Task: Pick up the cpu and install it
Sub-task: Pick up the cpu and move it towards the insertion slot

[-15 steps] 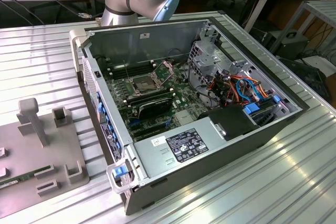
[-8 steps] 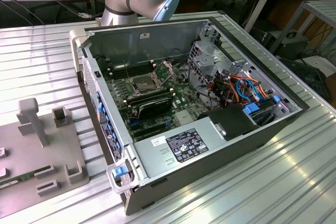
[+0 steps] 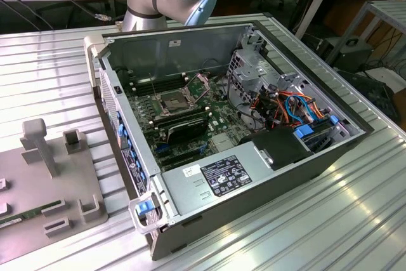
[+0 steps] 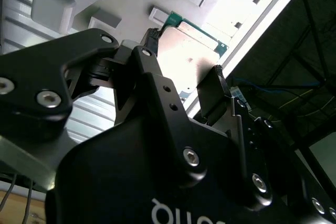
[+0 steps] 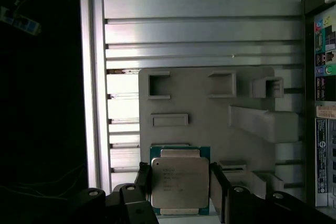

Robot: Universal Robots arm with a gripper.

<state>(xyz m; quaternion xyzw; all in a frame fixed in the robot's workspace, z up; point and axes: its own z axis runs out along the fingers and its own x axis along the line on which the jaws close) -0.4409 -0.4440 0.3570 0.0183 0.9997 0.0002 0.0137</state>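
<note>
The cpu (image 5: 180, 182), a thin square chip with a dull silver top on a green edge, sits between my gripper's (image 5: 180, 174) two black fingers (image 5: 144, 176) in both wrist views. The fingers press on its two opposite sides, so the gripper (image 4: 185, 53) is shut on the cpu (image 4: 191, 59). The chip hangs well above the grey fixture plate (image 5: 210, 114). In the exterior view, the dark square socket (image 3: 172, 101) lies on the motherboard inside the open computer case (image 3: 254, 176), with its metal frame (image 3: 203, 84) raised.
The grey fixture plate (image 3: 63, 182) with raised blocks lies at the exterior view's left, a green memory stick (image 3: 19, 218) on it. The case's back panel (image 5: 323, 103) stands beside the plate. Cables and a drive cage (image 3: 285, 106) crowd the case's far side. The ribbed metal table (image 3: 317, 220) carries everything.
</note>
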